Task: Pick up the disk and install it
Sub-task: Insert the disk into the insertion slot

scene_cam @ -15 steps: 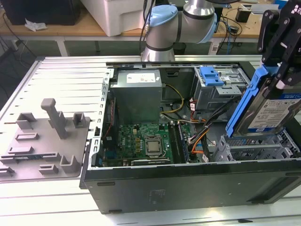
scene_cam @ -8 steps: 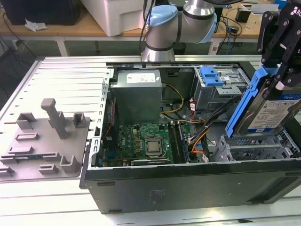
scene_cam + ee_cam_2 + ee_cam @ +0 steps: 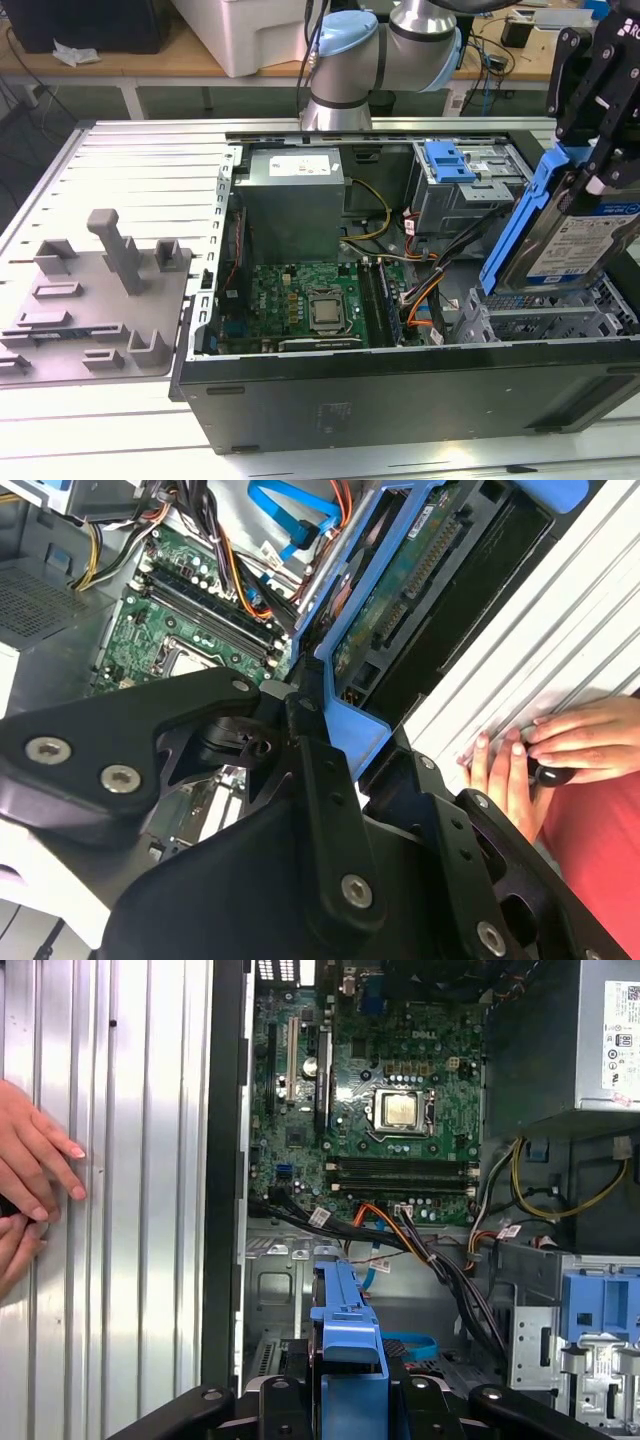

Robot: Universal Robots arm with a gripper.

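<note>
The disk (image 3: pixel 572 238) is a silver drive with a white-and-blue label in a blue carrier bracket. It hangs tilted steeply, one end up, over the metal bay (image 3: pixel 540 318) at the exterior view's right end of the open computer case (image 3: pixel 400 400). My gripper (image 3: pixel 598 160) is shut on the upper end of the disk's carrier. In the second wrist view the black fingers (image 3: pixel 310 750) clamp the blue bracket, and the disk's (image 3: pixel 400 590) green circuit side faces the camera. In the first wrist view the blue bracket edge (image 3: pixel 347 1335) points down into the case.
Inside the case are the motherboard (image 3: pixel 310 300), the grey power-supply box (image 3: pixel 295 200), a grey drive cage with a blue latch (image 3: pixel 450 180) and loose cables (image 3: pixel 425 290). A grey fixture plate (image 3: pixel 90 300) lies at the exterior view's left. A person's hands (image 3: pixel 555 745) rest on the ribbed table beside the case.
</note>
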